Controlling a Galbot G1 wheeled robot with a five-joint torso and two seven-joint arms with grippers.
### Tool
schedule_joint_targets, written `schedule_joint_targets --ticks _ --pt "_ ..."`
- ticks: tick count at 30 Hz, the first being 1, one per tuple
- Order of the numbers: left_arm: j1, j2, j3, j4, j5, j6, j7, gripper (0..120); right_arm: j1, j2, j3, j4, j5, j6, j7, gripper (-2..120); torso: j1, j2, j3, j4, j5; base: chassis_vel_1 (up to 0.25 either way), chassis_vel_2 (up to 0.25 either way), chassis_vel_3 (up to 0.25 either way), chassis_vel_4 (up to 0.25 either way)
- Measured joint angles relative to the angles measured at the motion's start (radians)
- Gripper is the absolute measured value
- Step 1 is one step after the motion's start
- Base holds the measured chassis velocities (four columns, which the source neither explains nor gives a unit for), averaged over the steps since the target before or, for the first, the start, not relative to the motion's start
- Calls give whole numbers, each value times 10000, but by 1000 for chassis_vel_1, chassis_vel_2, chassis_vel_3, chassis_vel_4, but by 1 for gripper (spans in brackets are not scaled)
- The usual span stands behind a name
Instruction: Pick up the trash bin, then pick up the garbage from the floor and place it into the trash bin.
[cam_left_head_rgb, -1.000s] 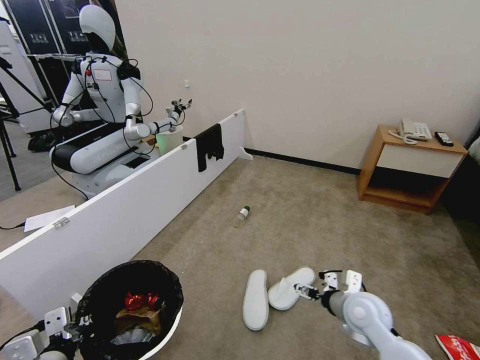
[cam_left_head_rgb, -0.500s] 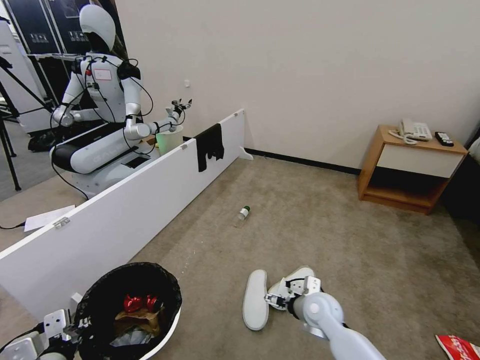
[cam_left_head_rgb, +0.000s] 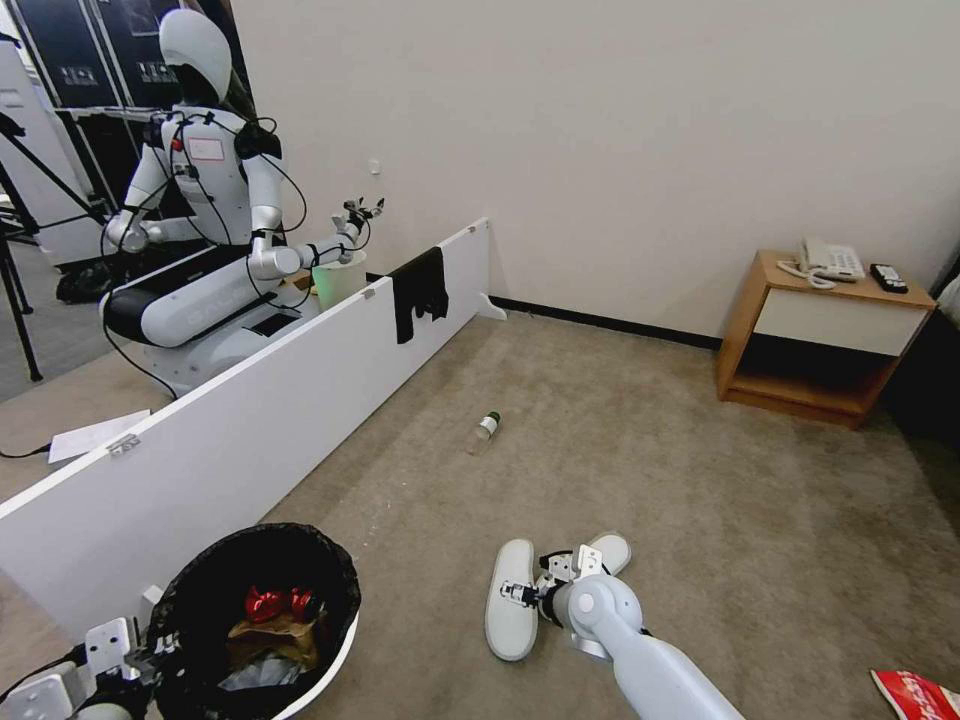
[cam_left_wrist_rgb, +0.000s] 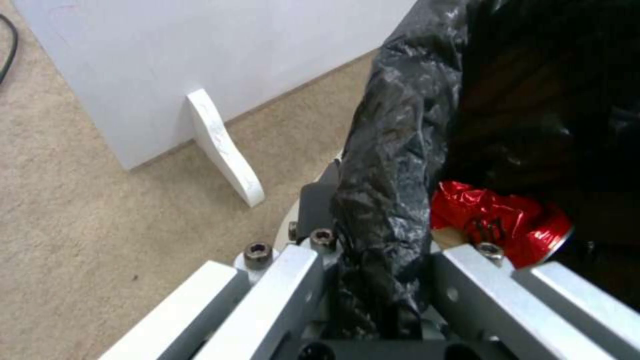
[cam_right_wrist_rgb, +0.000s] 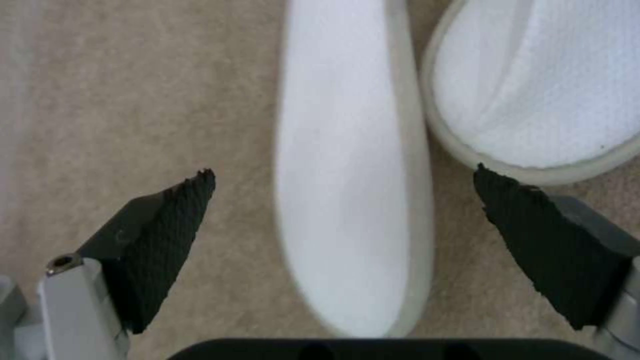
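1. Left gripper (cam_left_wrist_rgb: 380, 280) is clamped on the rim of the bin (cam_left_head_rgb: 330, 655), at the lower left beside the board (cam_left_head_rgb: 230, 440).
2. Right gripper (cam_right_wrist_rgb: 343, 245) hangs spread wide over the left slipper (cam_right_wrist_rgb: 350, 200); the second slipper (cam_right_wrist_rgb: 533, 85) lies close beside it.
3. Judged step: slipper pickup; next, descend and close across the sole.
4. Open carpet all round; bottle (cam_left_head_rgb: 486, 428) lies well apart.

No lettering, number or sign can be read with confidence. The second robot (cam_left_head_rgb: 195, 215) at the far left carries a pale label on its chest and faint grey lettering along its base, both illegible. The red packet (cam_left_head_rgb: 915, 693) on the floor at the near right bears white print, too small to make out.
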Motion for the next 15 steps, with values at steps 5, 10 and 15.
schedule_joint_targets --ticks 5,10,15 --pt "2 6 8 8 -3 -14 8 2 142 192 95 -774 -424 148 -314 99 0 -1 0 -2 -1 0 0 0 0" --pt "22 7 12 8 -3 -15 10 2 251 302 144 -1296 -744 240 -616 99 0 0 0 -2 0 0 0 0 0" --pt "44 21 9 9 -2 -17 12 2 346 448 129 -1671 -986 285 -849 98 0 0 0 -1 0 0 0 0 0"
